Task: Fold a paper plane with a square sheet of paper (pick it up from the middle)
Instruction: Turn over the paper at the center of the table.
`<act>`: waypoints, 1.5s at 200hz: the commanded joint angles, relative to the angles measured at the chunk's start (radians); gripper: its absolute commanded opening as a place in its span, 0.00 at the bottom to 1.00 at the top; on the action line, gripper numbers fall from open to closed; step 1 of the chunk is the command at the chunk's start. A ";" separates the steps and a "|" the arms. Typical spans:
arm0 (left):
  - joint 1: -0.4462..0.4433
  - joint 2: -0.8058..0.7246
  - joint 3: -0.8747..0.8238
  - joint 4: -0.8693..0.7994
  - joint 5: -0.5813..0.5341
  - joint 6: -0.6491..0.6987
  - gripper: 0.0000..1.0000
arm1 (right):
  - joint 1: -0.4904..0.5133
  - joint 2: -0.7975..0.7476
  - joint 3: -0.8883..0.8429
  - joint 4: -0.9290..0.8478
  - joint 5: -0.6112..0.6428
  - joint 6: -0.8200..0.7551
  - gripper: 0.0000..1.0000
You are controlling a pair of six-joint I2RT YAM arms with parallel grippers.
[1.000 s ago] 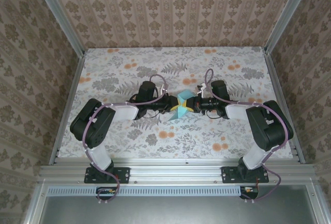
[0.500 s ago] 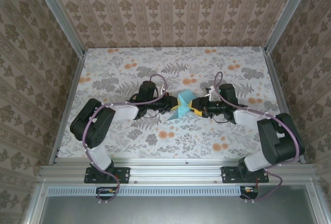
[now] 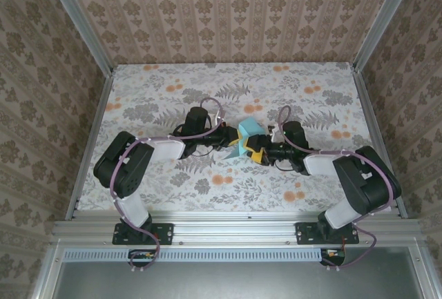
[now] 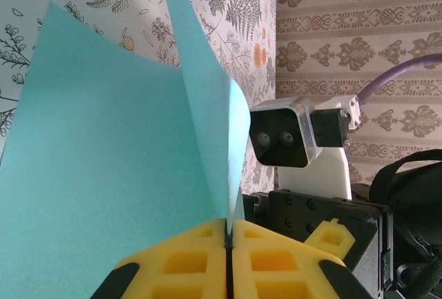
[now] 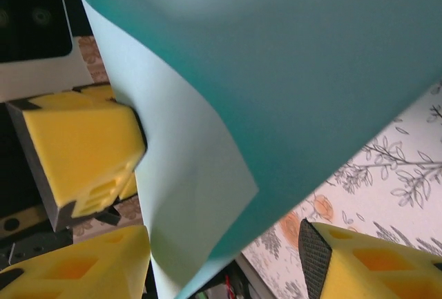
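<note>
Over floral tabletop [image 3: 173,78], left end effector [image 4: 228,233] pinches sheet [image 4: 117,154].

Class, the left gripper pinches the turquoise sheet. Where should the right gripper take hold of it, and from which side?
Probably the loose lower flap of the sheet, approached from the right, opposite the left gripper. That flap hangs free inside the open right gripper, apart from the left pinch, so closing there should catch paper alone.

Bright, even light, with only faint soft shadows on the table [image 3: 138,92]. The paper [image 5: 290,71] close to the right wrist camera looks blurred.
</note>
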 commanded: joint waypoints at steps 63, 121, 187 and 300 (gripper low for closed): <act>-0.004 -0.018 -0.001 0.022 -0.008 0.001 0.13 | 0.017 0.063 -0.020 0.228 0.033 0.157 0.36; 0.003 -0.037 -0.014 -0.015 -0.015 0.028 0.19 | 0.015 0.062 -0.023 0.222 0.029 0.156 0.22; 0.017 -0.091 0.007 -0.140 -0.026 0.109 0.39 | -0.005 -0.022 0.029 -0.160 0.046 -0.060 0.09; 0.073 -0.187 0.136 -0.522 0.014 0.397 0.72 | -0.012 -0.155 0.561 -1.594 0.746 -0.805 0.00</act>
